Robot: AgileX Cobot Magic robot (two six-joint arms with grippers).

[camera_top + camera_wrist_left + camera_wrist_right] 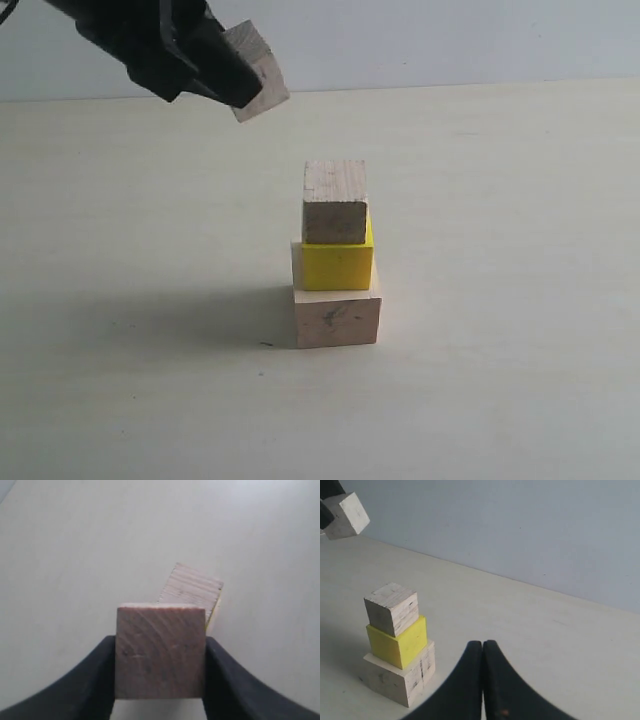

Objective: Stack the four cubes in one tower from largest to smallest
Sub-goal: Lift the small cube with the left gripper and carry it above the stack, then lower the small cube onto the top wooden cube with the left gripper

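Exterior view reference: with left gripper (238,82) clamped on small wood cube (262,78), high and left of tower (337,262), carry right and centre over medium wood cube (335,203). Level the tilt, lower to contact, release gently; leave right gripper (483,651), fingers together and empty, aside.

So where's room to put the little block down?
The table is bare all round the tower: left, right and in front. The top cube is bare on top too. It's crowded only up left, where the left fingers hold the small cube.
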